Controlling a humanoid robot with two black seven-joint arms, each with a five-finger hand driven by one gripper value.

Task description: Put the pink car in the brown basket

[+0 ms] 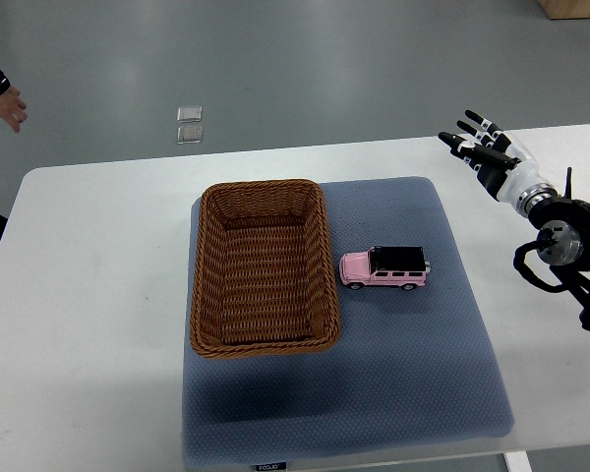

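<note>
The pink car stands upright on its wheels on the blue mat, its black roof facing up and its length running left to right. It sits just to the right of the brown basket, close to the basket's right wall but with a narrow strip of mat showing between them. There is one car and one basket. The basket is a rectangular wicker one, nothing inside it, its long side running from near to far, and it rests on the left part of the mat. The mat lies on a white table and covers its middle and near edge.

Nothing lies between the car and the basket, and the mat around the car is bare. Beyond the table's far edge, two small clear square things lie on the grey floor. At the far left corner of the view, a person's hand shows above the floor, well apart from the table.

The right hand hovers over the table's far right corner, well apart from the car. Its fingers are spread and straight, pointing left, holding and touching nothing. Its arm enters from the right edge.
</note>
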